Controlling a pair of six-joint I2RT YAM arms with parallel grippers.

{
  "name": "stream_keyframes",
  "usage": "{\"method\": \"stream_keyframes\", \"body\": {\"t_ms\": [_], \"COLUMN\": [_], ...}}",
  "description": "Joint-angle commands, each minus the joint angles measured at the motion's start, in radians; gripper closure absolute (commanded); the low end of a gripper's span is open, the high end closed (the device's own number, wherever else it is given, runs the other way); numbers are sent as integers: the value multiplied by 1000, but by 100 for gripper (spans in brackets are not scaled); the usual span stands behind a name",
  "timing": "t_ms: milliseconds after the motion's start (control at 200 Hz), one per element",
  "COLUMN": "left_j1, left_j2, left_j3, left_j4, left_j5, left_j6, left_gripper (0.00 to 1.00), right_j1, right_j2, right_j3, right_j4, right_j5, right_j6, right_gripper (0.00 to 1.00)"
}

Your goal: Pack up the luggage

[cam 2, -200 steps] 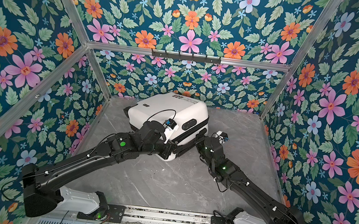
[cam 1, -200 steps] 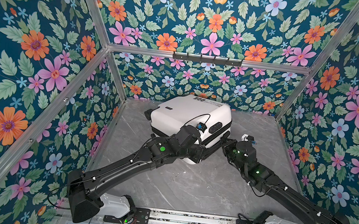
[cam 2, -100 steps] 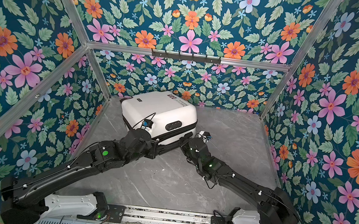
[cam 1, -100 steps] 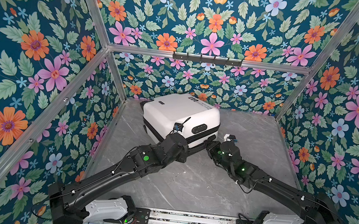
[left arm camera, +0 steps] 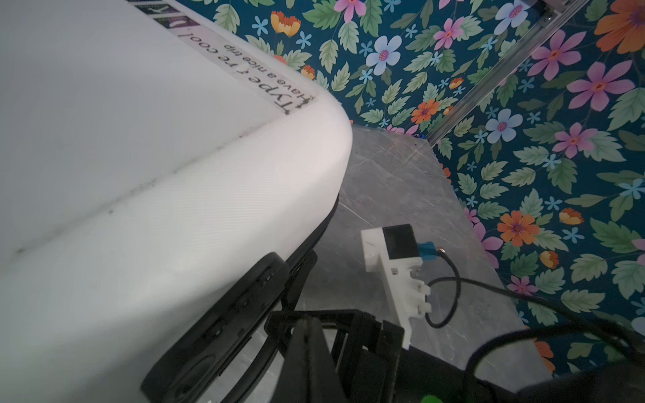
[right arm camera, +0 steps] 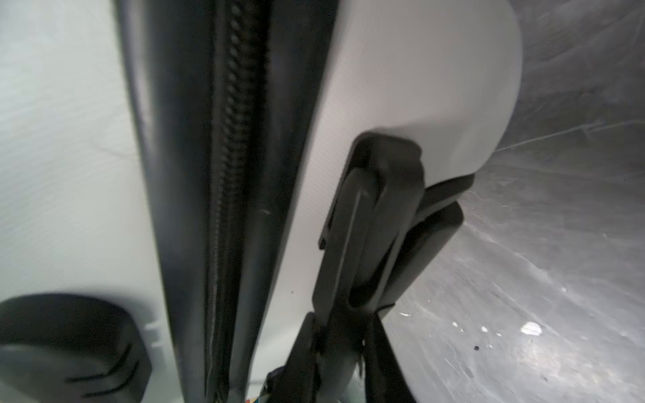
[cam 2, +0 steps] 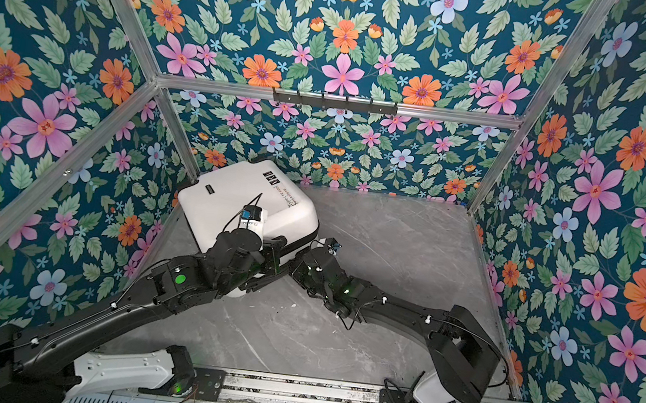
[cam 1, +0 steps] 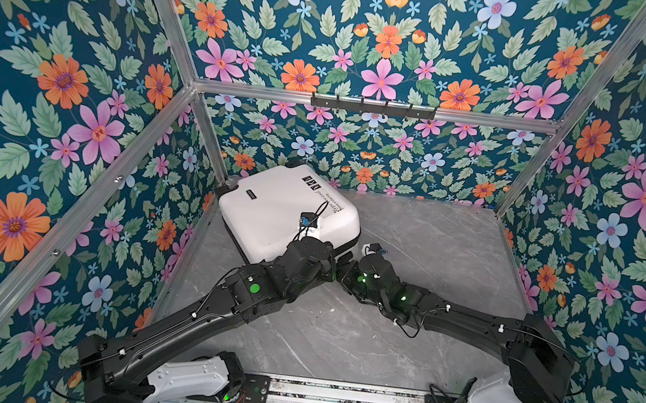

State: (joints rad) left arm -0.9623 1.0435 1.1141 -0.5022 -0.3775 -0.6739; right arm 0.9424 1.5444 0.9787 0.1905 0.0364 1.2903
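In both top views the luggage (cam 1: 278,213) (cam 2: 224,207) lies flat and closed on the grey counter (cam 1: 400,346), in the far left corner and turned at an angle to the flowered walls. Its white shell faces up, with small black print along the far edge. My left arm (cam 1: 216,306) and my right arm (cam 1: 466,320) both reach to the near right edge of the case, and their wrists almost meet there. My wrists hide both sets of fingers from above.

The left wrist view shows my left fingers (left arm camera: 308,335) pressed together, narrow, with no gap between them. They sit just beside the case's side, next to a black oval fitting (left arm camera: 223,314) on the shell. I cannot tell whether they pinch anything. The white camera mount (left arm camera: 391,258) of my right wrist stands close by, over the counter.

In the right wrist view the black zipper (right arm camera: 234,139) runs closed between the two white halves. My right fingers (right arm camera: 340,331) are narrow, one on each side of the end of a black handle (right arm camera: 370,216) on the half nearer the counter, and they grip it.
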Motion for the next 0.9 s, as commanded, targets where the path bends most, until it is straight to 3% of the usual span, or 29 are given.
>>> {"method": "stream_keyframes", "body": {"t_ms": [0,90,155,220,360,515,695,895], "left_j1": [0,2,4,6,17,22,22,22], "left_j2": [-48,-94,-130,-159,-213,-282,-405,-473], "left_j3": [1,10,11,26,36,-24,-166,-330], "left_j4": [-61,-142,-192,-283,-470,-565,-579,-463], "left_j5": [-76,-142,-177,-232,-294,-303,-291,-275], "left_j6": [-16,-60,-92,-183,-336,-488,-667,-722], "left_gripper": [100,89,75,58,38,39,48,51], "right_j1": [6,-4,-15,-25,-44,-82,-127,-147], "right_j2": [-11,-23,-33,-46,-87,-141,-223,-358], "right_j3": [15,17,10,-1,-47,-144,-257,-400], "right_j4": [264,250,245,239,229,236,224,166], "right_j5": [-15,2,7,21,52,83,129,202], "right_j6": [-75,-80,-78,-75,-79,-61,-53,-35], "right_gripper": [100,100,100,100,100,100,100,100]}}
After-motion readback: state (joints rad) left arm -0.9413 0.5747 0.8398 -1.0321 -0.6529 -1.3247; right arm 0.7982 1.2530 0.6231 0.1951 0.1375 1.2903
